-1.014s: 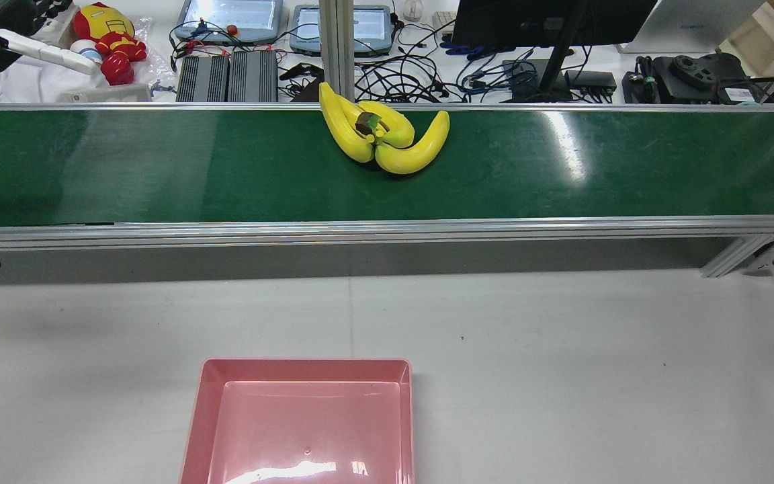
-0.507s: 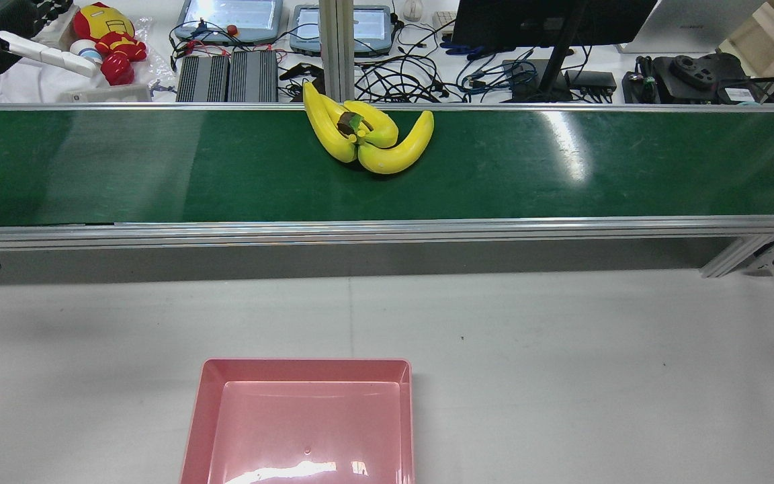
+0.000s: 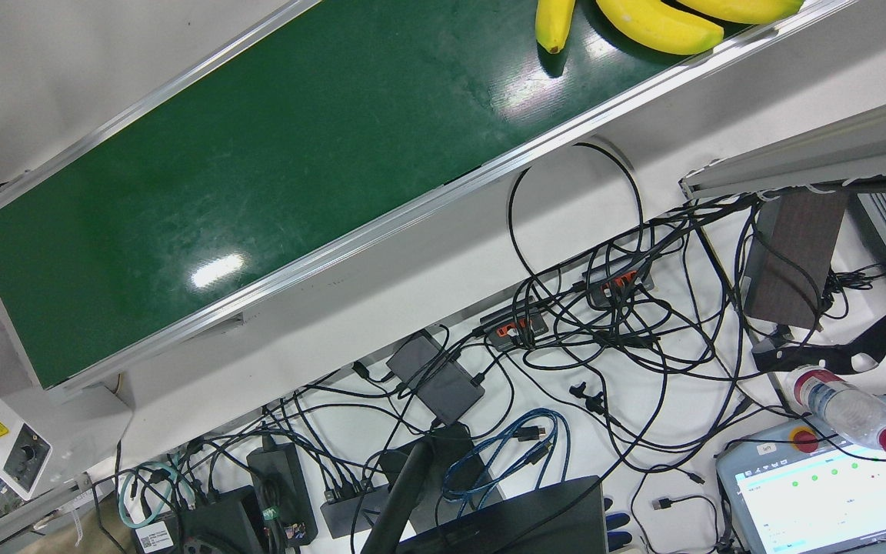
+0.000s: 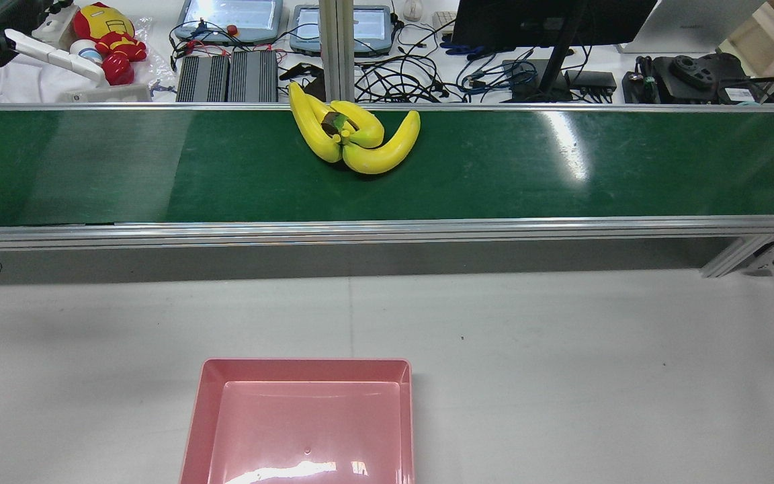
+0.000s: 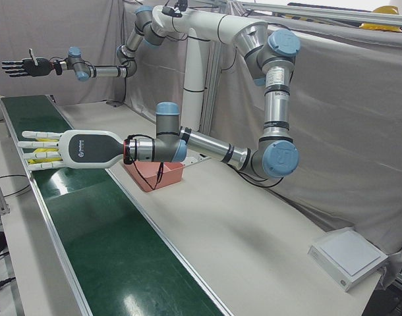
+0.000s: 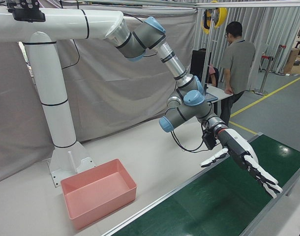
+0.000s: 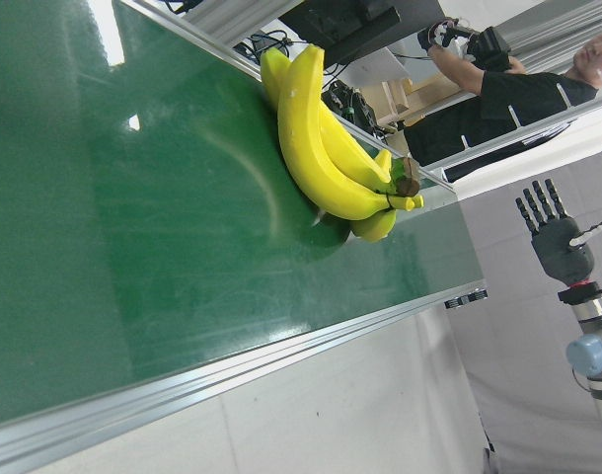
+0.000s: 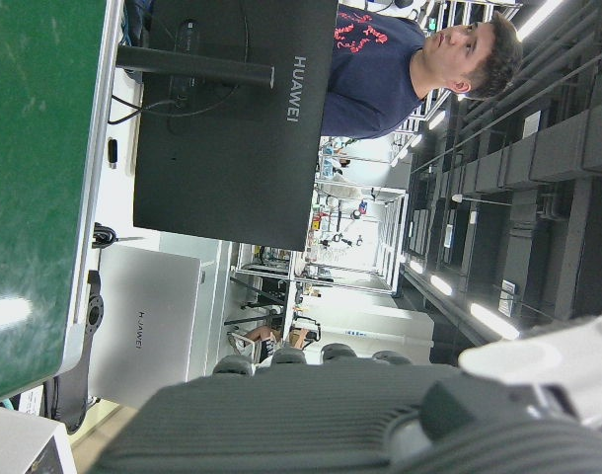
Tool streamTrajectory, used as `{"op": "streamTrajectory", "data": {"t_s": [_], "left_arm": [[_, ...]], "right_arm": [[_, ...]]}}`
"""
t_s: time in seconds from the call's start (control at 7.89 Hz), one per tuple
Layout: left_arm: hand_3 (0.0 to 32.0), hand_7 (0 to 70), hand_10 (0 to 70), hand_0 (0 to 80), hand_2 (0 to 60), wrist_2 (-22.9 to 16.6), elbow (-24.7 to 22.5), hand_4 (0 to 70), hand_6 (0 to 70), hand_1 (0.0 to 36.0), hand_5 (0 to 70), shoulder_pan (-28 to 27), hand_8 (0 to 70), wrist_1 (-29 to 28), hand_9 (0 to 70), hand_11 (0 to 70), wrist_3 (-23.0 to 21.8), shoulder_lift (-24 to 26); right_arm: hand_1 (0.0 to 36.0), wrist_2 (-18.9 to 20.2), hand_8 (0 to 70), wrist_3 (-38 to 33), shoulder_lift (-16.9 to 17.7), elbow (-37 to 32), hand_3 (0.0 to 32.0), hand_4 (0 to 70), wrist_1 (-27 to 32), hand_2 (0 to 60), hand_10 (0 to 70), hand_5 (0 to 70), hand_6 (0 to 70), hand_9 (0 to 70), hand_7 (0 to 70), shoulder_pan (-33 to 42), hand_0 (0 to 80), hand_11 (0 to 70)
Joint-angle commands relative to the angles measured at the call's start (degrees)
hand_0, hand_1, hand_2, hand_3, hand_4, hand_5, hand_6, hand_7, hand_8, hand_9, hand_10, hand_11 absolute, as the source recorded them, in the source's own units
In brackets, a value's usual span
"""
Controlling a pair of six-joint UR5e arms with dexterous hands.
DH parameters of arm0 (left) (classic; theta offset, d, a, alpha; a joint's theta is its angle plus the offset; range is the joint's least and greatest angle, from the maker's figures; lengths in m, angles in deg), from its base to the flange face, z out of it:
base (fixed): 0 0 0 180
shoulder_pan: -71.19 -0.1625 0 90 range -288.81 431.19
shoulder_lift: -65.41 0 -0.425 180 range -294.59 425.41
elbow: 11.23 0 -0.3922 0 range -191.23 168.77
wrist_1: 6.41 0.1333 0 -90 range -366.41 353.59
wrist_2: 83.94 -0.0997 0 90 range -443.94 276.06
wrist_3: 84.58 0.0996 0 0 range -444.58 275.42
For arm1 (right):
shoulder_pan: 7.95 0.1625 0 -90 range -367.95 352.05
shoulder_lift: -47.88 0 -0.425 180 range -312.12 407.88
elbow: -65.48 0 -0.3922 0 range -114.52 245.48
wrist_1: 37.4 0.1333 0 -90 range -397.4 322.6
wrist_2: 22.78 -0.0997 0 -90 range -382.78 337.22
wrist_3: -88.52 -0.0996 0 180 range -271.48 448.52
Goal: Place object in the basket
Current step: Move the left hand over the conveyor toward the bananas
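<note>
Where belt [image 4: 158, 175] shines, curved glossy bananas [image 4: 350, 138] lie.

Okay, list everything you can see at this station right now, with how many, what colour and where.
bananas: one bunch, yellow, on the belt near its far edge
conveyor belt: one, green, across the station
basket: one, pink, empty, on the table near the robot
table: one, light grey, between belt and robot
plush toy: one, red and yellow, on the desk beyond the belt
monitor: one, black, same desk
water bottle: one, clear with red cap, lying on a pendant
people: at least three, grey, black and navy shirts, around the station
left hand: white, open, above the belt by the bananas
right hand: black, open, raised far down the belt
</note>
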Motion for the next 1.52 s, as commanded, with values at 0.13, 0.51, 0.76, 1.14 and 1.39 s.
{"op": "streamTrajectory", "data": {"t_s": [0.13, 0.51, 0.76, 1.14, 1.39], "left_arm": [[2.6, 1.0, 0.0, 56.9, 0.0, 0.48, -0.84, 5.9, 0.0, 18.8, 0.0, -5.06, 4.5, 0.31, 6.4, 0.4, 7.90, 0.40], [8.2, 0.0, 0.0, 57.0, 0.0, 2.76, -0.92, 2.1, 0.0, 19.9, 0.0, -6.65, 5.0, 5.22, 6.7, 0.0, 20.45, 6.27], [9.0, 0.3, 0.0, 55.5, 1.6, 3.21, -1.01, 0.0, 0.0, 20.1, 0.0, -6.74, 5.4, 6.37, 6.9, 0.0, 26.88, 8.13], [8.6, 1.3, 0.0, 53.0, 7.3, 3.38, -0.75, 0.0, 0.0, 19.9, 0.0, -12.35, 5.5, 6.11, 7.3, 0.1, 32.87, 7.88], [5.8, 1.3, 0.0, 52.1, 5.5, 3.56, -0.13, 0.0, 0.0, 18.5, 0.0, -14.12, 5.6, 4.36, 7.0, 0.0, 34.98, 7.70]], "right_arm": [[0.0, 0.00, 0.0, 0.00, 0.00, 0.00, 0.0, 0.0, 0.00, 0.0, 0.0, 0.0, 0.0, 0.0, 0.0, 0.00, 0.0, 0.0], [0.0, 0.00, 0.0, 0.09, 0.00, 0.00, 0.0, 0.0, 0.00, 0.0, 0.0, 0.0, 0.0, 0.0, 0.0, 0.00, 0.0, 0.0], [0.0, 0.00, 0.0, 0.00, 0.00, 0.00, 0.0, 0.0, 0.00, 0.0, 0.0, 0.0, 0.0, 0.0, 0.0, 0.00, 0.0, 0.0], [0.0, 0.00, 0.0, 0.00, 0.00, 0.00, 0.0, 0.0, 0.00, 0.0, 0.0, 0.0, 0.0, 0.0, 0.0, 0.00, 0.0, 0.0], [0.0, 0.00, 0.0, 0.09, 0.00, 0.00, 0.0, 0.0, 0.00, 0.0, 0.0, 0.0, 0.0, 0.0, 0.0, 0.00, 0.0, 0.0]]}}
